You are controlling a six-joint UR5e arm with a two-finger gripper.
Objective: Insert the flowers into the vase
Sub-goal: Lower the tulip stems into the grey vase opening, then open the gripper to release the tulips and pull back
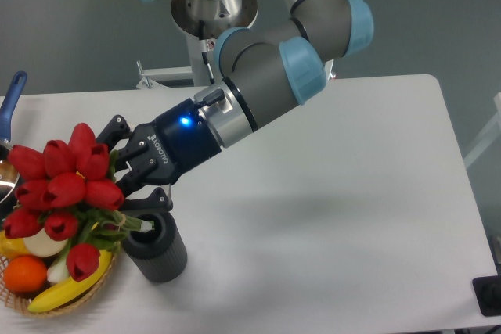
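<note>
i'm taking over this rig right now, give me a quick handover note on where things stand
Gripper: shut on the tulips, holding them tilted, buds out to the left over the basket.
Vase: upright on the table, just right of the basket, below the gripper.
Done: tulips picked up and brought to the vase; the stem ends are close to its rim, though whether they reach inside at all cannot be told.
Left: stand the bunch up, push the stems down into the vase, open and pull away.
</note>
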